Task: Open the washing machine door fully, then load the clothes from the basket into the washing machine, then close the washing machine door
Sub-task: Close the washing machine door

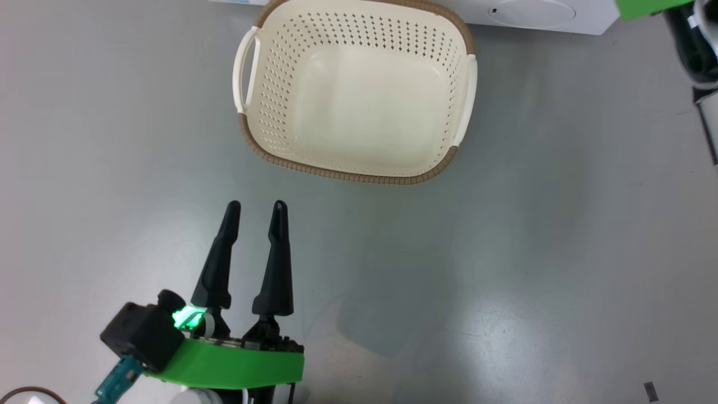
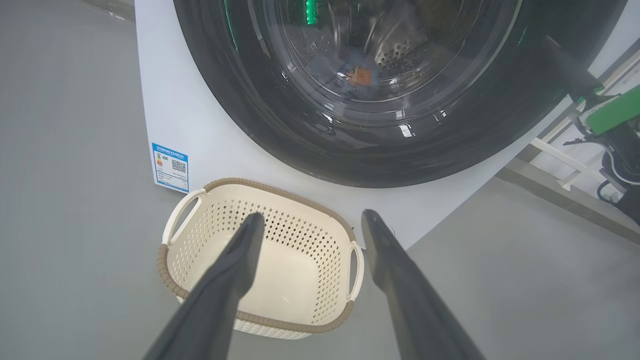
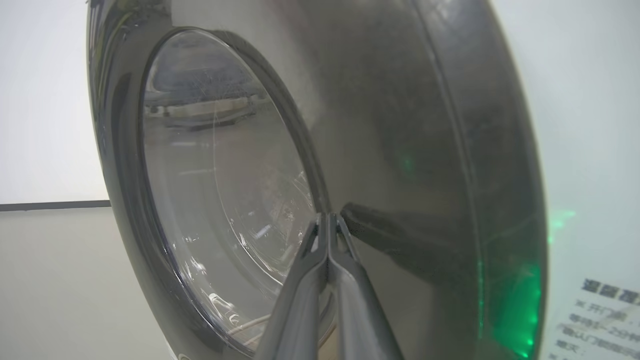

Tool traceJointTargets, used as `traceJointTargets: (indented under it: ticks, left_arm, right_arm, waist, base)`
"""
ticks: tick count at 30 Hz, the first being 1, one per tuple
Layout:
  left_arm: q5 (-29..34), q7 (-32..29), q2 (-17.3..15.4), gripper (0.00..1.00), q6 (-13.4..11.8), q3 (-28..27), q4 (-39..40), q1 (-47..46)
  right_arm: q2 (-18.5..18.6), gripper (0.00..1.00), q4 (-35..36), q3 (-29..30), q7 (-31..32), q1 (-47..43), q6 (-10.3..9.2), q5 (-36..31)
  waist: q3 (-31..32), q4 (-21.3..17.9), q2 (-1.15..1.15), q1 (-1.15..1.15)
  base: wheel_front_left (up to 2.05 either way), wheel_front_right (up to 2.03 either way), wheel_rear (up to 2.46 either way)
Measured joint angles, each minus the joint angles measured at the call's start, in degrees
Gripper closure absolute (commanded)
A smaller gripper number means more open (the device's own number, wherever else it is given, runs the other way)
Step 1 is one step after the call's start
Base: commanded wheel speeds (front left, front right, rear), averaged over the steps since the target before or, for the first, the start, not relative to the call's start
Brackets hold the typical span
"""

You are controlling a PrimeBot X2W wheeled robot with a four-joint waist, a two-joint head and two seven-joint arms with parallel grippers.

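far ahead the basket [image 1: 359, 112] is empty; right gripper [image 3: 327, 216], pinched, touches the seemingly closed washing machine door [image 3: 410, 125]; left gripper [image 1: 256, 205] wide.

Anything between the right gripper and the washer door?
Nothing visible. The right gripper, jaws shut, has its tips right at the washing machine door, on the black ring beside the glass window; their reflection meets them there, so likely touching.
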State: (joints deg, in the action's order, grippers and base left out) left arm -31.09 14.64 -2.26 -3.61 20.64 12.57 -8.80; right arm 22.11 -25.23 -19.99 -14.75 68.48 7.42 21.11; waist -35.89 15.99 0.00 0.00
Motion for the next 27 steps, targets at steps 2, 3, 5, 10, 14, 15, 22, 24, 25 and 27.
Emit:
traceJointTargets:
  ticks: [2, 3, 5, 10, 14, 15, 22, 24, 25, 27]
  left_arm:
    - [-0.01, 0.00, 0.02, 0.00, 0.00, 0.00, 0.01, 0.02]
    - [-0.01, 0.00, 0.03, 0.00, 0.00, 0.00, 0.01, 0.09]
    - [-0.02, 0.00, 0.04, 0.00, 0.00, 0.04, 0.00, 0.13]
    - [-0.69, 0.00, 0.04, 0.00, -0.19, 0.13, -0.01, 0.13]
    - [-1.02, 0.00, 0.05, 0.00, -0.20, 0.10, -0.37, 0.13]
    - [-1.04, 0.00, 0.05, 0.00, -0.20, 0.08, -0.71, 0.13]
    - [-1.09, 0.00, 0.07, 0.00, -0.18, -1.37, -4.37, 0.13]
    - [-0.98, 0.00, 0.08, 0.00, -0.15, -2.32, -5.82, 0.13]
    - [-0.96, 0.00, 0.07, 0.00, -0.14, -2.83, -6.55, 0.13]
    - [-0.87, 0.00, 0.07, 0.00, 0.12, -3.69, -8.13, 0.18]
  right_arm:
    - [0.68, 1.00, -1.01, -0.12, -0.02, 1.18, 0.25, -0.36]
    - [0.73, 1.00, -1.53, -0.27, -0.08, 1.43, 0.55, -0.43]
    - [0.71, 1.00, -2.70, -0.40, -0.07, 1.82, 0.70, -0.45]
    - [0.60, 1.00, -3.81, 0.65, -0.05, 1.96, 1.08, -0.46]
    - [0.25, 1.00, -3.26, 1.37, -0.05, 1.12, 1.05, -0.45]
    - [0.14, 1.00, -2.83, 1.91, -0.07, 0.46, 1.00, -0.40]
    - [-0.26, 0.18, 1.20, 4.41, -0.07, -7.31, 0.45, 0.21]
    - [-0.96, 0.00, 2.93, 4.82, -0.07, -10.31, 0.45, 0.21]
    - [-1.45, 0.00, 3.91, 5.25, -0.05, -11.96, 0.45, 0.21]
    - [-2.32, 0.00, 6.14, 6.42, -0.07, -15.35, 0.45, 0.03]
  waist:
    - [-0.19, 0.22, 0.00, 0.00]
    - [-0.14, 0.24, 0.00, 0.00]
    - [0.13, 0.22, 0.00, 0.00]
    - [0.97, 0.04, 0.00, 0.00]
    - [1.82, -0.60, 0.00, 0.00]
    - [2.12, -0.78, 0.00, 0.00]
    - [5.29, -2.25, 0.00, 0.00]
    - [6.50, -2.78, 0.00, 0.00]
    - [7.17, -3.08, 0.00, 0.00]
    - [8.55, -3.69, 0.00, 0.00]
  base:
    - [0.00, 0.00, 0.00]
    - [0.00, 0.00, 0.00]
    - [0.00, 0.00, 0.00]
    - [0.00, 0.00, 0.00]
    - [0.00, 0.00, 0.00]
    - [0.00, 0.00, 0.00]
    - [0.00, 0.00, 0.00]
    - [0.00, 0.00, 0.00]
    - [0.00, 0.00, 0.00]
    - [0.00, 0.00, 0.00]
